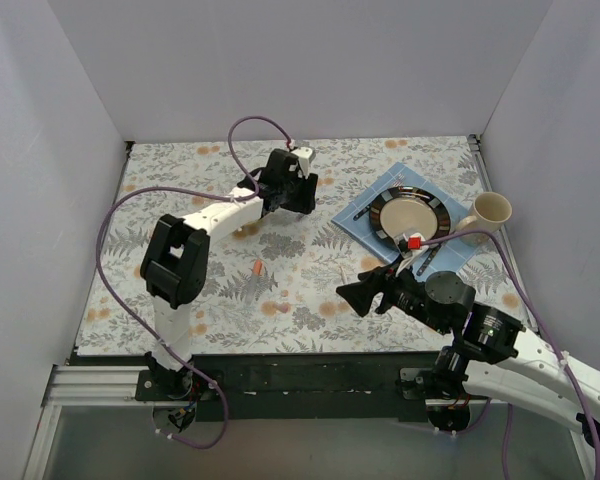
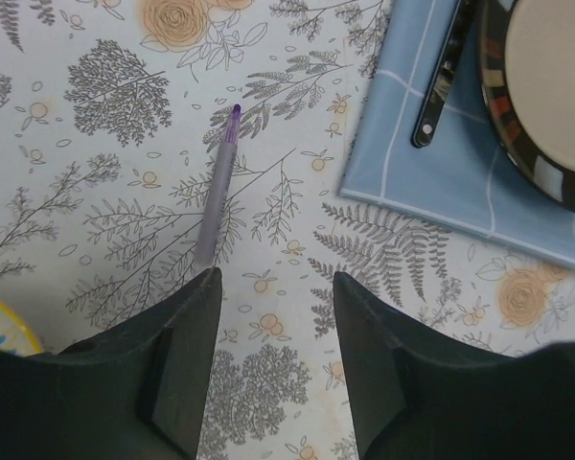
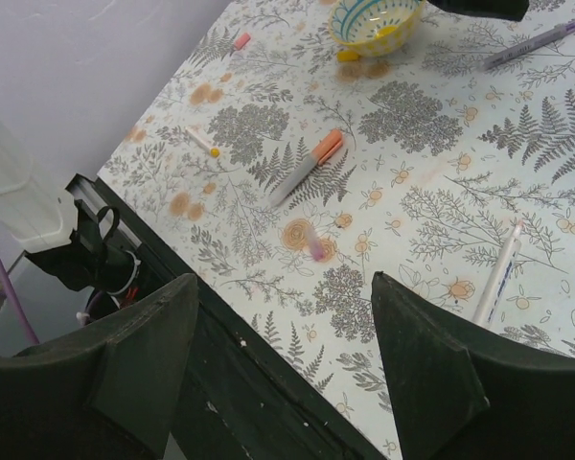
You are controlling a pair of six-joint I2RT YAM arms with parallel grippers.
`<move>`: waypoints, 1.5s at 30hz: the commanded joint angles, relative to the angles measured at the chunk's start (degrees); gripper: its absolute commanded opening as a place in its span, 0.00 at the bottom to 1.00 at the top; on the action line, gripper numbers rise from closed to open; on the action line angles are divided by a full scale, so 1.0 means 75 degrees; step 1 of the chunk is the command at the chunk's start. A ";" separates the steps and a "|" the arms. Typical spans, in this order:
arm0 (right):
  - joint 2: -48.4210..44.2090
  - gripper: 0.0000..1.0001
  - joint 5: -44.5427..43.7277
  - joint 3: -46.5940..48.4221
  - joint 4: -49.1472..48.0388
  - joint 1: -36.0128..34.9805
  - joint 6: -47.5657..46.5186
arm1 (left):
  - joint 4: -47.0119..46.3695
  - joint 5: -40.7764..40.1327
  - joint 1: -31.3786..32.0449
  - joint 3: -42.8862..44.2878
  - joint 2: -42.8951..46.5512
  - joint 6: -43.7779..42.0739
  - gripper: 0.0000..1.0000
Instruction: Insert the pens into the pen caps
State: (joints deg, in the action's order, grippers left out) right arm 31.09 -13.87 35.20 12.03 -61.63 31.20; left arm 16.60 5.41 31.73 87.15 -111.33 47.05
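My left gripper is open and empty, low over the table at the far middle. A purple-grey pen lies on the cloth, its near end just ahead of the left fingertip. My right gripper is open and empty over the table's front edge. Ahead of it lie a pale pen with an orange cap, also in the top view, a small purplish cap, a white pen, a short white piece with a yellow end and a pink cap.
A blue napkin holds a dark-rimmed plate and a dark utensil at the back right. A cream mug stands beside it. A yellow bowl sits under the left arm. White walls surround the floral cloth.
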 commanded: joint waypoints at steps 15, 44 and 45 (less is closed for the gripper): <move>-0.0337 0.78 -0.0201 0.0064 0.0294 -0.0022 -0.0176 | -0.0408 -0.0334 0.0000 0.0896 -0.1890 -0.0600 0.44; 0.0202 0.79 -0.0260 0.0182 0.0001 -0.0021 -0.0492 | -0.0385 -0.1214 -0.0468 0.1961 -0.2453 -0.1549 0.56; 0.0167 0.79 -0.0353 0.0158 -0.0022 -0.0010 -0.0515 | -0.0432 -0.1190 -0.0492 0.1985 -0.2453 -0.1631 0.60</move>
State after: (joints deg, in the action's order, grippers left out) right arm 32.88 -14.90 35.05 14.85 -61.63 28.88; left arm 13.21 -1.93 29.52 99.42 -129.43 38.46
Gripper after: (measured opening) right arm 0.784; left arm 0.550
